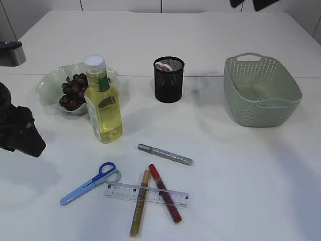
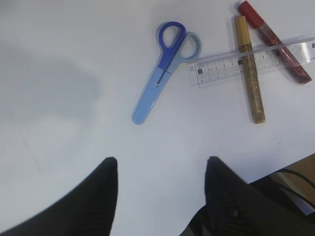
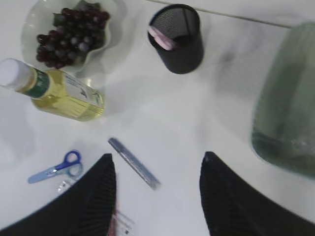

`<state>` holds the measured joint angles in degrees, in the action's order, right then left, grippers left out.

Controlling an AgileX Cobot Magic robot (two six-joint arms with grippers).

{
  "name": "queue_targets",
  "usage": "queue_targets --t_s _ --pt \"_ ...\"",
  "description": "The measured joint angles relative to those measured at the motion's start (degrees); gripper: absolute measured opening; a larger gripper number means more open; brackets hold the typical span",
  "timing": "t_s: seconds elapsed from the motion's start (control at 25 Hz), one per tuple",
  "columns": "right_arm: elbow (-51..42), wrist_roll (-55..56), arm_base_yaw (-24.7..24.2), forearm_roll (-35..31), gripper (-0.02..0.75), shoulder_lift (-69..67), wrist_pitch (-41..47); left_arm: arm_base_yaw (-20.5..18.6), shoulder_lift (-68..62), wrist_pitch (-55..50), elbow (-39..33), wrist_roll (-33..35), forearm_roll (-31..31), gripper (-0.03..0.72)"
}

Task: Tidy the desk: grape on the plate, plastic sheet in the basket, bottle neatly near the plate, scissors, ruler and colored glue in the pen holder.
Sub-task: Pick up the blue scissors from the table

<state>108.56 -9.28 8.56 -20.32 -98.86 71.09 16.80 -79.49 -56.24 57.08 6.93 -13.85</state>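
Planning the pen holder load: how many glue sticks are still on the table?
3: the silver glue stick lies alone mid-table; the gold glue stick and red glue stick cross the ruler. None visibly hidden.

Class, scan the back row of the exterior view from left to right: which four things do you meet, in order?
Plate of grapes → bottle → pen holder → basket.

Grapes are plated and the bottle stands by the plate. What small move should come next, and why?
Probably lower the left gripper onto the scissors: its jaws are open and empty above the bare table, the scissors lie nearest, free of the ruler, and the pen holder has room.
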Motion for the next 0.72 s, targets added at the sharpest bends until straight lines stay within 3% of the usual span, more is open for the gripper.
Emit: queue_targets --t_s 0.24,0.52,0.72 --pt "-14.6 4.1 0.4 9.3 0.434 8.1 0.2 0.3 0.0 -0.2 0.0 9.5 0.0 0.415" --pt "-33.8 4.4 0.5 10.1 0.433 14.6 0.2 5.4 -4.7 -0.2 0.0 14.1 1.5 0.415" --pt "-39.2 4.1 0.5 10.1 0.431 15.4 -0.3 8.1 -11.1 3.4 0.0 14.2 4.5 0.415"
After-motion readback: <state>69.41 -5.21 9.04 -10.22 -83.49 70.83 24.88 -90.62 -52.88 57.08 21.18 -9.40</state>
